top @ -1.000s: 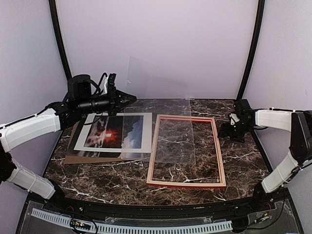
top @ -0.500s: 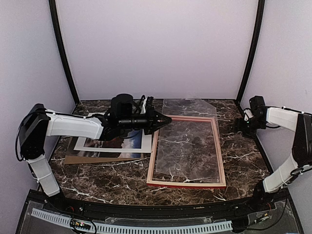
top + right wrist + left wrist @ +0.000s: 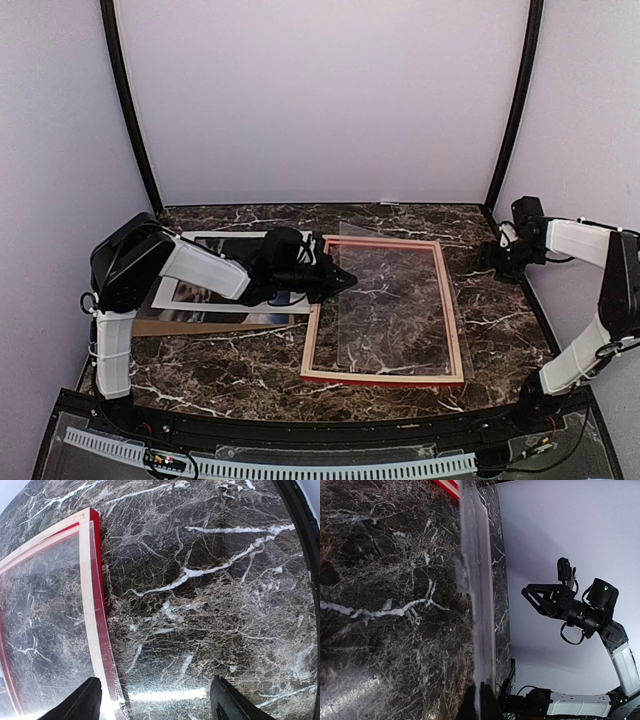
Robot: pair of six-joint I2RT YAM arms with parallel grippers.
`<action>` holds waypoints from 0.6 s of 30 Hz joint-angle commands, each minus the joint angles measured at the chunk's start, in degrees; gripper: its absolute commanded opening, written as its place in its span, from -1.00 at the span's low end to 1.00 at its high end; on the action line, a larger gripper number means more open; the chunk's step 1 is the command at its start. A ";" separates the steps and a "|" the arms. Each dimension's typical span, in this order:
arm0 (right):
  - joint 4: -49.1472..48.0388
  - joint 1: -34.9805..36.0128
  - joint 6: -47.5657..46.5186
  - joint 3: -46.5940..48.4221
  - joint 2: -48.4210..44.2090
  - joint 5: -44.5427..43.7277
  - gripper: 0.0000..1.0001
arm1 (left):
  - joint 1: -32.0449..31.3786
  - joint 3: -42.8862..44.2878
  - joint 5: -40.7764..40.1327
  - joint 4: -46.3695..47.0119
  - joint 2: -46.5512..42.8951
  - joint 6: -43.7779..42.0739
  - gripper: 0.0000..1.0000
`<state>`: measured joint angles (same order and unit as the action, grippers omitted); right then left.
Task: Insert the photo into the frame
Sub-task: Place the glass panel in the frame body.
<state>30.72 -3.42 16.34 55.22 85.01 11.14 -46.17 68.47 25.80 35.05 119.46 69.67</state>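
Left claw (image 3: pixel 338 279), clamped shut on the left edge of the clear pane (image 3: pixel 395 305), holds it low over the frame (image 3: pixel 380 377) at centre right, probably to seat the glass first. Right claw (image 3: pixel 156 685) is wide open and holding nothing at the bench's (image 3: pixel 250 365) far right, out of the way. The photo (image 3: pixel 190 293) lies at centre left beneath the left arm, not yet in the frame.

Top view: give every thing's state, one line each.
frame: lying flat, pale back up, no photo inside.
clear pane: over the frame, left edge pinched.
photo: under the white mat, left of the frame.
left gripper: shut on the clear pane.
right gripper: open, empty.
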 commanded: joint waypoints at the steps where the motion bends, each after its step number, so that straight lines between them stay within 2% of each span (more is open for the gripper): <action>1: -1.81 -0.03 -0.45 0.32 1.30 1.53 0.51 | 0.48 2.63 -1.08 -3.61 -1.41 -5.20 -1.00; 18: -3.42 1.30 -0.32 -1.40 2.12 2.91 0.50 | 2.59 5.62 -2.02 -15.72 -2.04 -12.55 -1.00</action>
<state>29.17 -2.96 16.34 54.81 86.80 13.21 -44.05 72.29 24.47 22.48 119.46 60.29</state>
